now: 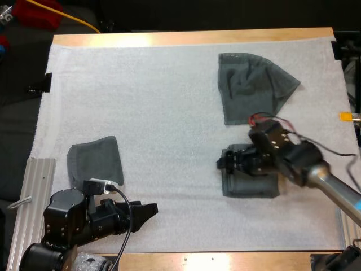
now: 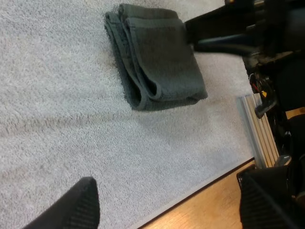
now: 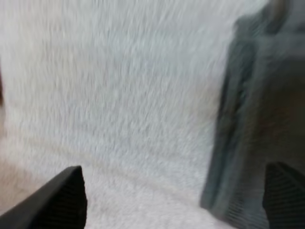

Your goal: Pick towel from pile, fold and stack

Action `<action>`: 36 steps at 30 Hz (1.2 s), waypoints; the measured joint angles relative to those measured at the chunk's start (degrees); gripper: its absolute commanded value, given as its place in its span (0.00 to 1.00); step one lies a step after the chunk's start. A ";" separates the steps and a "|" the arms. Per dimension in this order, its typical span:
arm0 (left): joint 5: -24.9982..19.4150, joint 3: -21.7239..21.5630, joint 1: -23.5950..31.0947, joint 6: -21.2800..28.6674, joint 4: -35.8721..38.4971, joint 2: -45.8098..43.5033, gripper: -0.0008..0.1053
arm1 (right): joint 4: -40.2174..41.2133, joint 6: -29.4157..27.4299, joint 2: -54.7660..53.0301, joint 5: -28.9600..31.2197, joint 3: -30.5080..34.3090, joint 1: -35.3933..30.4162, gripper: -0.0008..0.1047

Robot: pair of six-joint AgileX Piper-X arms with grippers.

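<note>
High view: right gripper (image 1: 224,162), spread, hides part of the folded stack (image 1: 251,186); left gripper (image 1: 148,212) spread too

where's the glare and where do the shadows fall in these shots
High view: bright glare on the wooden table along its far edge, and a weaker patch on its near edge. Left wrist view: the folded dark grey-green towel throws a soft shadow onto the white mat along its layered edge. Right wrist view: even light, no glare on the mat.
</note>
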 measured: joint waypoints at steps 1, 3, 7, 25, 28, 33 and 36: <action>0.00 0.00 0.00 0.00 0.00 0.00 0.58 | 0.85 -0.64 -1.97 1.32 0.00 0.00 0.71; 0.00 0.00 0.00 0.00 0.00 0.00 0.58 | 2.62 -2.14 -5.86 3.53 0.00 0.00 0.71; 0.00 0.00 0.00 0.00 0.00 0.00 0.58 | 6.95 -3.92 -13.37 8.00 0.00 0.00 0.71; 0.00 0.00 0.00 2.13 0.00 0.00 0.58 | 17.74 -5.01 -41.26 8.74 0.00 0.00 0.71; 0.00 0.00 0.00 2.21 -0.06 0.00 0.59 | 17.85 -5.01 -43.07 8.74 0.00 0.00 0.71; 0.34 0.00 0.00 2.13 -3.17 0.73 0.68 | 17.91 -5.01 -43.41 8.74 0.00 0.00 0.71; 0.87 0.00 0.00 1.67 -5.15 2.99 0.68 | 17.91 -5.01 -43.41 8.62 0.00 0.00 0.71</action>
